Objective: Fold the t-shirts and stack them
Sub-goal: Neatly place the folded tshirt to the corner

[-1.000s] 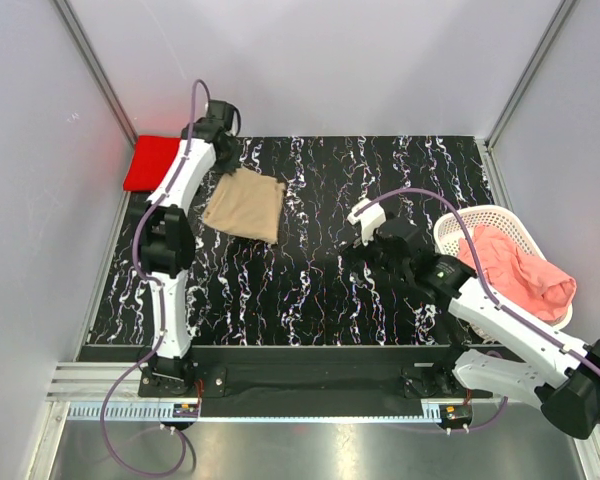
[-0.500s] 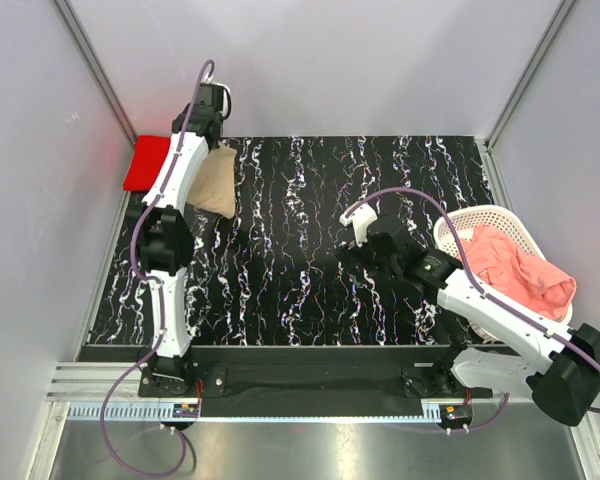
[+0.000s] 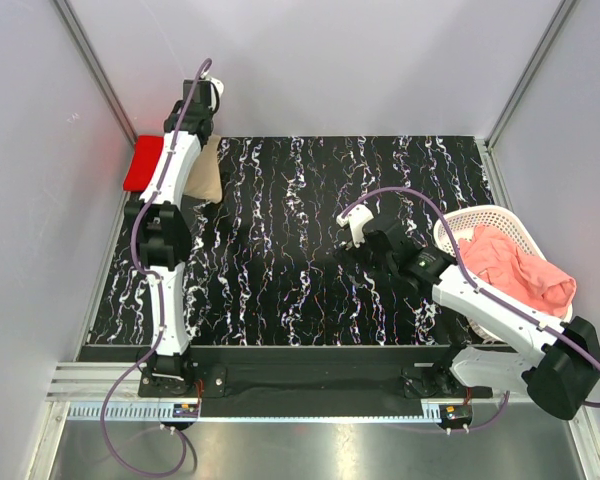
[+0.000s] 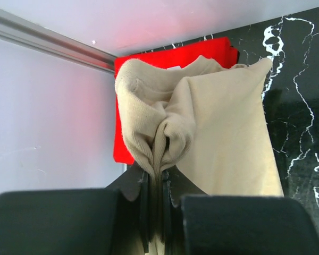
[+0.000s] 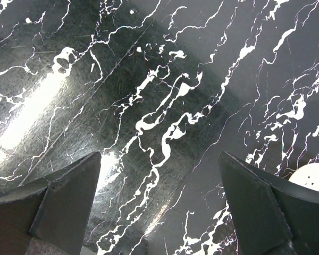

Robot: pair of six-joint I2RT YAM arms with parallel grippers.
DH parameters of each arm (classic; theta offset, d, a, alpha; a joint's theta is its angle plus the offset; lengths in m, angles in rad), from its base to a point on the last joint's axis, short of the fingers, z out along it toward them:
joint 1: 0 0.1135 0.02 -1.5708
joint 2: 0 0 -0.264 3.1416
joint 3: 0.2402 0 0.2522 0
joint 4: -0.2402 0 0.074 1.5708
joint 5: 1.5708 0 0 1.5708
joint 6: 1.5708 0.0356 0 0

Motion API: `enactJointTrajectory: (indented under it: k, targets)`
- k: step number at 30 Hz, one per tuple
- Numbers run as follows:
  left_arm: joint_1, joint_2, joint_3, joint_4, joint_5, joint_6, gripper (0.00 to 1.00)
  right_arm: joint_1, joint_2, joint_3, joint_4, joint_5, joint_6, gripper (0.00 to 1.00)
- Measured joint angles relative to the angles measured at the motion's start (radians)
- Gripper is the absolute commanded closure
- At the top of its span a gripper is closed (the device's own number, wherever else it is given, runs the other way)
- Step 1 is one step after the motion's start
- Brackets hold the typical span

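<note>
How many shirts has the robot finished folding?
One looks done: the red t-shirt lies folded flat in the far left corner. The left hand is pinching the tan t-shirt, lifted close by the red one, probably to stack it. Left to do: the pink t-shirt lies bunched in the white basket, and the right hand is open and empty.

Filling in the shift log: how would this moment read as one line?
left gripper: shut on tan t-shirt, hanging by red t-shirt | right gripper: open, empty | pink t-shirt: in basket
</note>
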Motion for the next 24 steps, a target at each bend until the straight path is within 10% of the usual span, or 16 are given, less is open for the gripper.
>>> enactJointTrajectory:
  k: [24]
  targets:
    - [0.003,-0.007,-0.002,0.073,-0.045,0.138,1.00,-0.001,0.000,0.000,-0.009,0.000,-0.004,0.00]
